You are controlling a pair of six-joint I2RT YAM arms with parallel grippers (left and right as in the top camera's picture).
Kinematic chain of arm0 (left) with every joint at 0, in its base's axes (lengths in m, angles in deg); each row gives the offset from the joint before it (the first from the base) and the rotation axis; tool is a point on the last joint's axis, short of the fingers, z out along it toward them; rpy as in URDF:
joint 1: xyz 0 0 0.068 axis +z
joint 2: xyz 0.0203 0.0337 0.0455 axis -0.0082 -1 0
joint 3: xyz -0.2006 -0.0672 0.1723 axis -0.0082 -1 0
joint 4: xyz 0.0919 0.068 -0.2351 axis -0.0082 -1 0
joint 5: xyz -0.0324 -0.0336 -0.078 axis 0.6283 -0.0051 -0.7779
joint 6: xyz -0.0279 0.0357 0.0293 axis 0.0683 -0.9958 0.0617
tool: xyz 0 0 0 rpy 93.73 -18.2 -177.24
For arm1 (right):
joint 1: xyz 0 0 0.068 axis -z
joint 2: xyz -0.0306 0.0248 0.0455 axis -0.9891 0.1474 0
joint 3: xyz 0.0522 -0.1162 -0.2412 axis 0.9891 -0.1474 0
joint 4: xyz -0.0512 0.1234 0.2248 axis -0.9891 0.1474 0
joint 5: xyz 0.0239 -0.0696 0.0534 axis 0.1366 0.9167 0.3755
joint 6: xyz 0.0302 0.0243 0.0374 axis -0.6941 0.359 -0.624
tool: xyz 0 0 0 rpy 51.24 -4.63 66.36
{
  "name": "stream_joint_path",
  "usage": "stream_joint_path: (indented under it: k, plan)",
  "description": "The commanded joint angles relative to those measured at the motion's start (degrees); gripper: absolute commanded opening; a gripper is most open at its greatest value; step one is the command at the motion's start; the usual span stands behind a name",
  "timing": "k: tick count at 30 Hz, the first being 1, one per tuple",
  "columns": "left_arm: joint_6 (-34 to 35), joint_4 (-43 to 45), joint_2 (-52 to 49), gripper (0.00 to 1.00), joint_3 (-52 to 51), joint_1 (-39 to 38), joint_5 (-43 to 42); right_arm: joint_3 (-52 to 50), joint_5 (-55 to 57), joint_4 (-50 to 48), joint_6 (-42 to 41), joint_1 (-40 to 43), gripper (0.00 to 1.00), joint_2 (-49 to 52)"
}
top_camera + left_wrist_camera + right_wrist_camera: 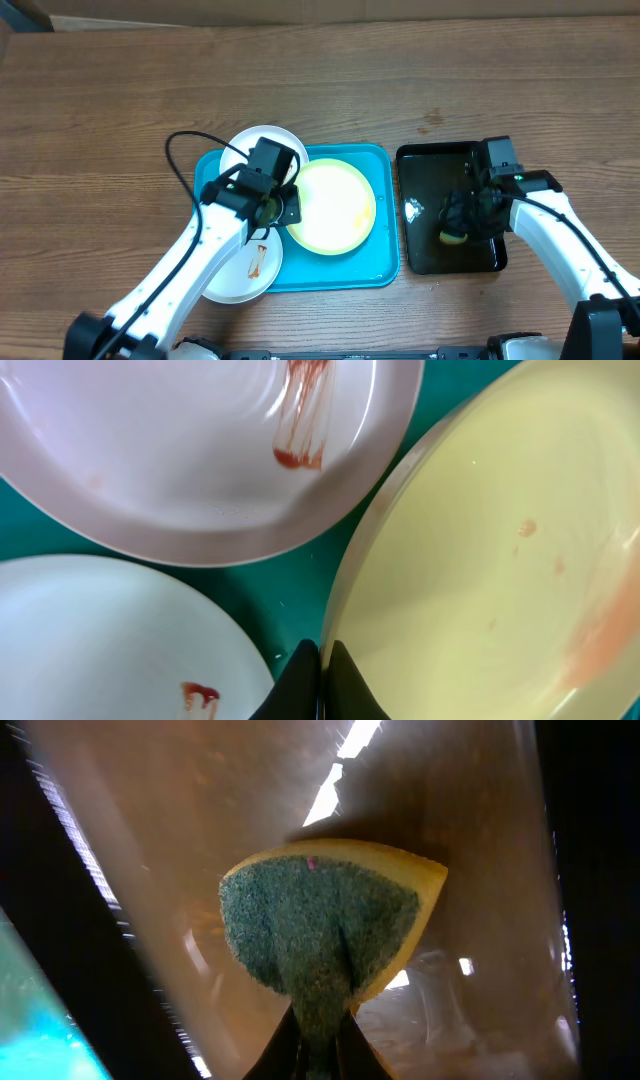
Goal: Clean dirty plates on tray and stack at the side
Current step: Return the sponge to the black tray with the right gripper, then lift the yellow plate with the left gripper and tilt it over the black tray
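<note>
The turquoise tray (pixel 375 270) holds a yellow-green plate (pixel 335 205) in its middle. One white plate (pixel 262 145) overlaps its far left corner. Another white plate (pixel 240 280), with a brown smear, overhangs its near left edge. My left gripper (pixel 277 205) is shut on the yellow-green plate's left rim (pixel 500 560); the fingertips (pixel 322 660) pinch that rim. Both white plates (pixel 200 460) (pixel 100 640) show red-brown smears, with the tray (pixel 290 575) between them. My right gripper (pixel 460 225) is shut on the green-yellow sponge (pixel 320 920), its fingertips (pixel 320 1035) just above the black tray.
The smaller glossy black tray (pixel 430 255) stands right of the turquoise tray and looks wet inside (pixel 200 820). A black cable (pixel 180 165) loops from the left arm over the table at the turquoise tray's left. Bare wood table lies all around.
</note>
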Motion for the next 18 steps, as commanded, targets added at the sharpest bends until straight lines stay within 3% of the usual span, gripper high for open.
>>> stream_joint_path:
  k: [1,7,15,16,18]
  plan:
    - [-3.1,-0.2,3.3,0.04,1.6,-0.2,2.7,-0.9,1.1,-1.0,-0.6,0.1,0.04,-0.4]
    - [-3.9,-0.5,6.3,0.04,1.6,-0.2,4.2,-1.0,1.1,-0.4,-0.6,0.1,0.05,-0.4]
    - [-3.9,-5.5,7.2,0.04,5.5,-0.2,5.2,-1.0,2.5,-0.3,-0.2,0.1,0.15,-0.4]
    - [-3.9,-6.3,7.2,0.04,6.5,-0.2,5.2,-1.0,2.5,-0.3,-0.2,0.1,0.18,-0.4]
    - [-3.9,-7.7,7.1,0.04,8.8,-0.2,5.2,-1.0,2.5,0.0,-0.2,0.1,0.35,-0.4]
